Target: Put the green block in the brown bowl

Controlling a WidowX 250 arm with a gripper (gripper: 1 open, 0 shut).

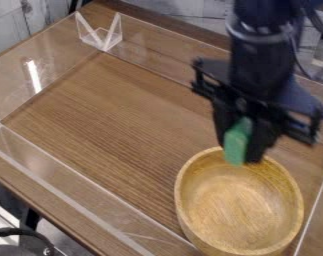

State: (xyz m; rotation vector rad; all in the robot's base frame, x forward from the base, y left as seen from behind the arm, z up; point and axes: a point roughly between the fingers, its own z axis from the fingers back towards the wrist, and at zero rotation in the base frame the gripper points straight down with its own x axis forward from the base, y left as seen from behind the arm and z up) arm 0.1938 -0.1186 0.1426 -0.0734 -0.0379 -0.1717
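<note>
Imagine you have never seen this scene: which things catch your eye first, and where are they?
The bright green block stands out, held upright in the black gripper at right of centre, just above the far rim of the brown bowl. That big wooden bowl fills the lower right corner of the wooden table.

grainy light wooden brown bowl (240, 207); smooth green block (240, 141); wood-grain table (110, 120); glossy clear side walls (44, 52).
</note>
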